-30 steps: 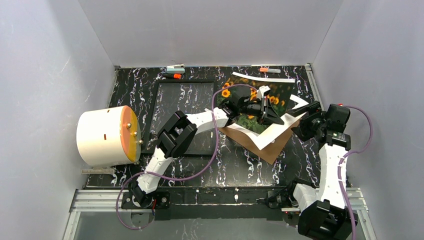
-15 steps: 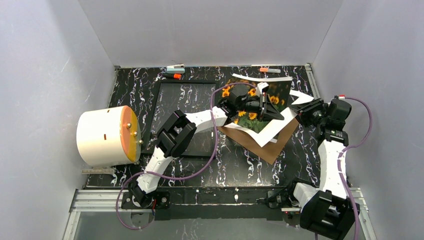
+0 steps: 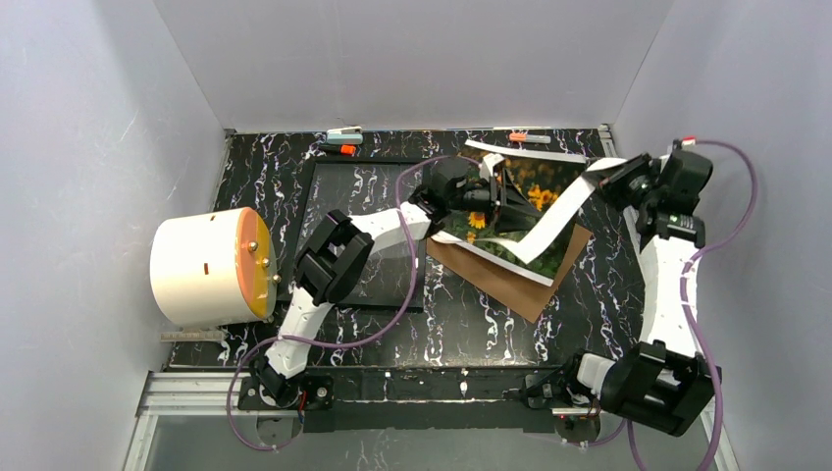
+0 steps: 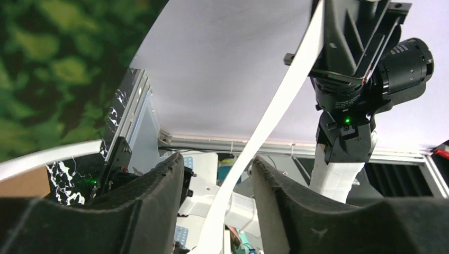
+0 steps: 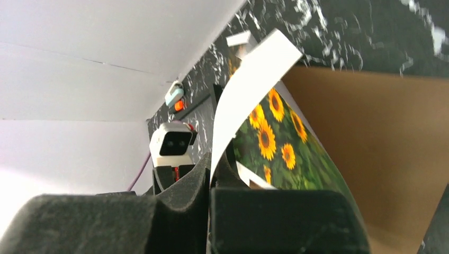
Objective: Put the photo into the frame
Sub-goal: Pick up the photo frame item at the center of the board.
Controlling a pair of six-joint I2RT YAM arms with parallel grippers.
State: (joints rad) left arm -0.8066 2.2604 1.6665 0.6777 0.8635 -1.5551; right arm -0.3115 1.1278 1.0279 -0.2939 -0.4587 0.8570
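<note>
Pale walls enclose a black, white-veined counter (image 3: 461, 324). The frame (image 3: 363, 196) is laid flat on it left of centre, with its pane showing the marble pattern beneath. The photo (image 3: 535, 191) is raised and curled above the right half of the counter, sunflower side turned up, partly over a brown backing board (image 3: 510, 280) that lies flat. The right pincer (image 3: 613, 177) is clamped on a separate white paper strip; in its wrist view the white strip (image 5: 249, 90) is seen pinched between the closed fingers. The left pincer (image 3: 495, 196) is placed at the photo's left part with its jaws apart, and the white strip (image 4: 275, 111) is seen passing through the gap between them. A white drum (image 3: 201, 265) with an orange face is lying at the counter's left edge.
</note>
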